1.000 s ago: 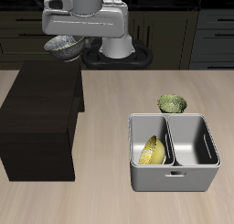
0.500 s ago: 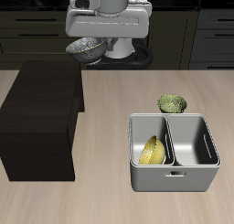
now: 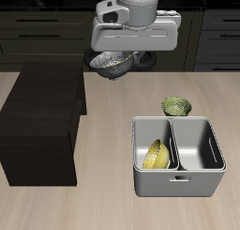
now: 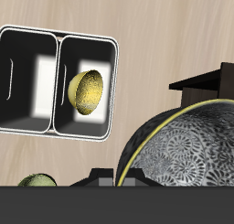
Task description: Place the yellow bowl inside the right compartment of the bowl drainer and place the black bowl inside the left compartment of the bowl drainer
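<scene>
— Bowls first: where do we stand?

— We carry the black bowl point(image 3: 112, 61) in the air above the back of the tabletop point(image 3: 103, 140), at about eleven o'clock from the bowl drainer point(image 3: 178, 182). We judge the gripper point(image 3: 118, 55) is clenched on its rim; the wrist view shows the bowl point(image 4: 187, 145) tight against the gripper body, with the fingertips in view on either side of the rim. The dark box point(image 3: 42, 121) sits off at nine o'clock from the drainer.

— And the yellow one?

— The yellow bowl point(image 3: 157, 155) leans on edge in one well already, so we judge that half done. The other well, across the central wall, is bare.

— So the next move?

— We would bring the arm forward toward five o'clock until the bowl hangs over the bare well, clear the small olive-green bowl point(image 3: 176, 106) at the drainer's twelve o'clock, then lower and tilt, since the black bowl looks wide for the well.

— Arm pose?

— High, wrist pointing down, bowl mouth up.
</scene>
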